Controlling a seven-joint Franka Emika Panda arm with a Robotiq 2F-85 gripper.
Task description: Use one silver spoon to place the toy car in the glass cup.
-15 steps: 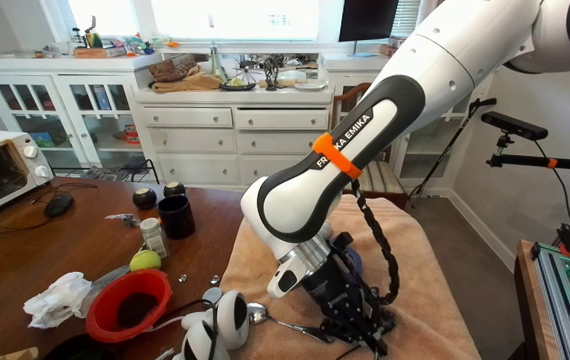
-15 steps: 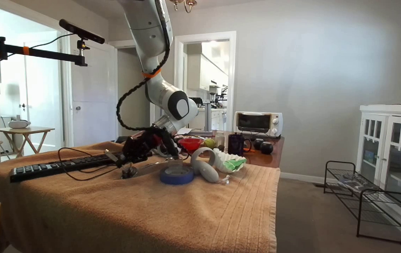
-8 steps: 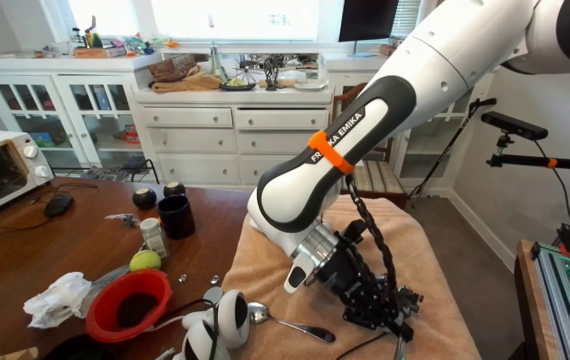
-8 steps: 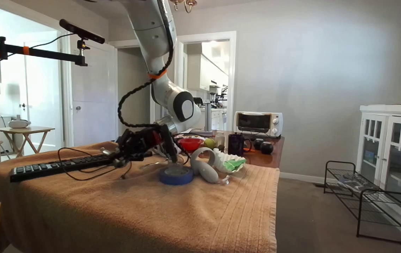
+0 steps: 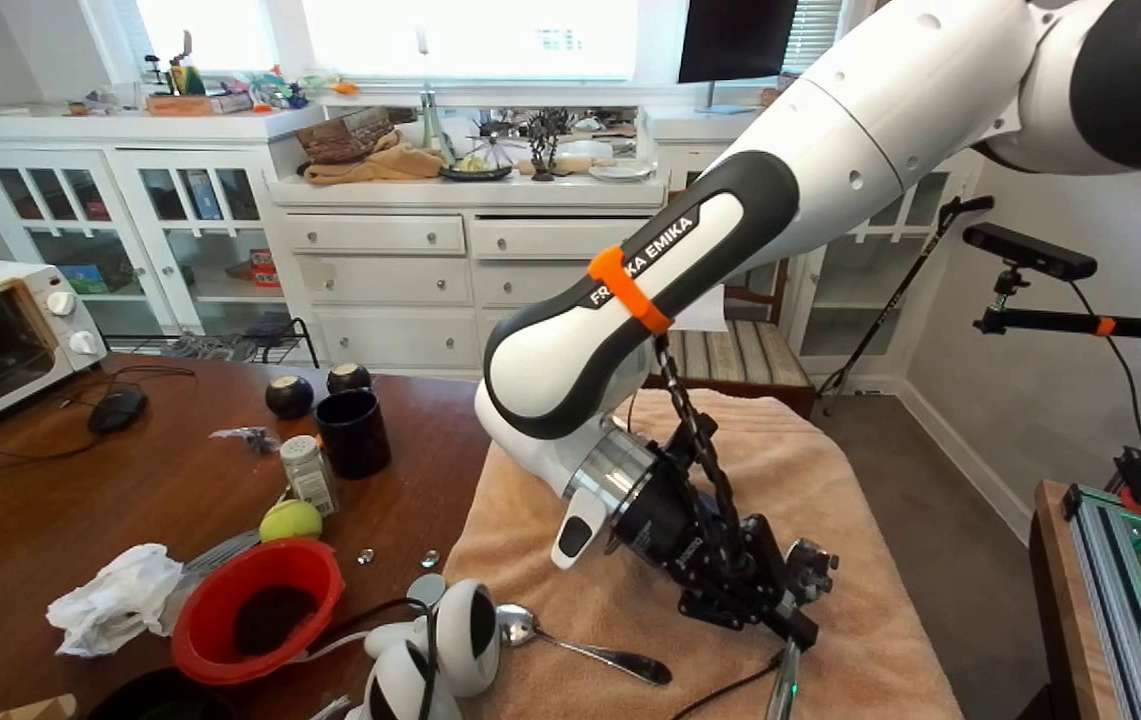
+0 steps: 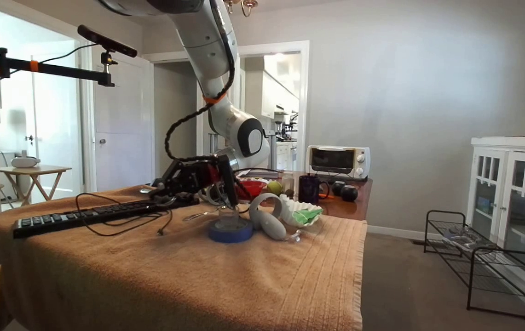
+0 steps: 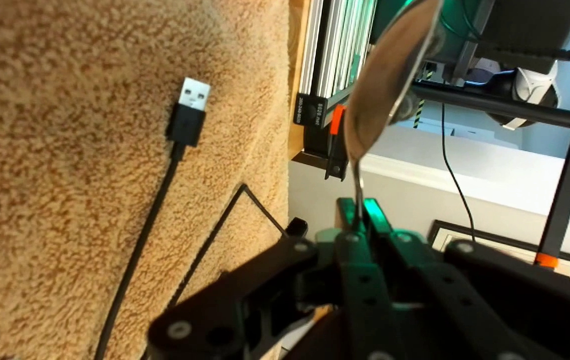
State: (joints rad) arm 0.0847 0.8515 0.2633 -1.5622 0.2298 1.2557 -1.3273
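Note:
My gripper (image 7: 358, 215) is shut on the neck of a silver spoon (image 7: 389, 75), its bowl pointing away from the fingertips. In an exterior view the gripper (image 5: 798, 625) is above the towel and the spoon (image 5: 783, 690) runs out of frame at the bottom. Two roundish grey shapes show beyond the bowl's rim in the wrist view; I cannot tell whether they are the toy car, which I cannot otherwise make out. A second silver spoon (image 5: 585, 650) lies on the towel. The clear glass cup (image 6: 228, 212) stands at the blue tape ring, behind or inside it; I cannot tell which.
The blue tape ring (image 6: 231, 232) and grey-white controllers (image 6: 269, 223) sit on the towel (image 6: 244, 285). A black keyboard (image 6: 83, 218) lies under the gripper side, with a USB cable (image 7: 187, 120) close by. A red bowl (image 5: 200, 640) and dark mug (image 5: 355, 440) stand on the wooden table.
The gripper has risen and moved away from the lying spoon, whose handle end now shows fully. The held spoon now shows at the lower edge of an exterior view. The cup and ring look unmoved.

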